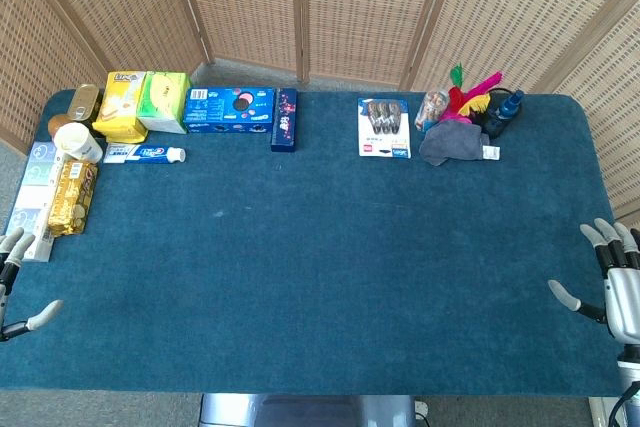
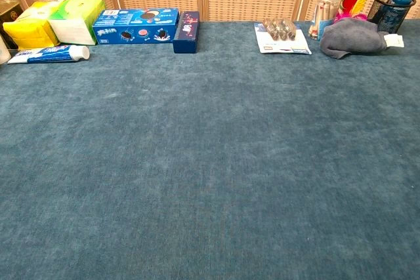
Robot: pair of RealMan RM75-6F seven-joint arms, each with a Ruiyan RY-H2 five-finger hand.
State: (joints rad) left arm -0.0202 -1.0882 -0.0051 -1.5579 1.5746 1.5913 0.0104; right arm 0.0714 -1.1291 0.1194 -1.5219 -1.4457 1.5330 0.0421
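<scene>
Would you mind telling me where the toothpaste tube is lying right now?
In the head view the toothpaste tube lies flat at the table's far left, just in front of the yellow packet and green box, far from both robot hands.

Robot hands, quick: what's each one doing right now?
Left robot hand: open, fingers apart, holding nothing.
Right robot hand: open, fingers apart, holding nothing.

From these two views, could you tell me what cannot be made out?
- Left hand: cut off by the head view's left edge; absent from the chest view.
- Right hand: partly cut by the right edge.
- Battery pack: print too small.
- Mesh cup: partly hidden by the grey plush in the chest view.
</scene>
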